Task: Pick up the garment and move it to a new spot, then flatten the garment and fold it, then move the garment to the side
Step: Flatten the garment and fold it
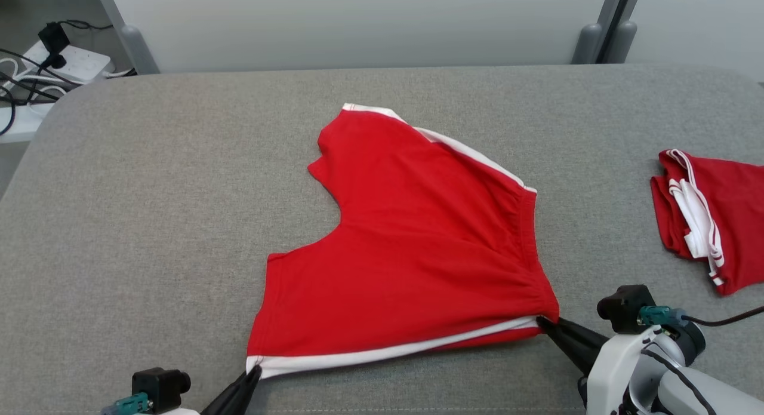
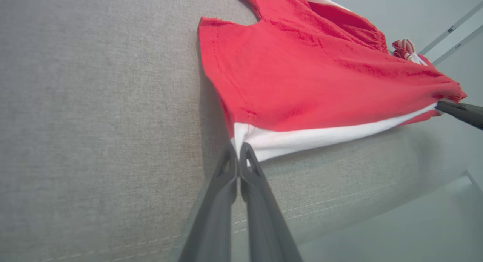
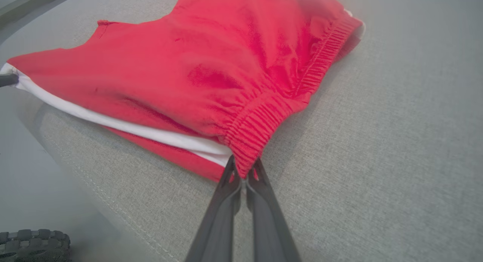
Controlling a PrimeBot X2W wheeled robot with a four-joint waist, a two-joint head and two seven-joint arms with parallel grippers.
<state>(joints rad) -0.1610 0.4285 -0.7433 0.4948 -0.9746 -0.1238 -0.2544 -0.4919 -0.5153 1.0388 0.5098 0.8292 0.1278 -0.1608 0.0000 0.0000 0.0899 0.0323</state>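
- Left pincer (image 2: 238, 148) is clamped on the white-striped hem corner of the red shorts (image 1: 406, 242), by the near edge of the bench (image 1: 149, 194).
- Right pincer (image 1: 542, 322) is clamped on the waistband corner, likely to stretch the cloth flat.
- The shorts lie mid-bench.

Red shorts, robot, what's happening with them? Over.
Left gripper shut on white-striped hem corner; right gripper shut on elastic waistband corner. Red cloth shorts spread on grey fabric table. Folded red-and-white garment apart, far right.
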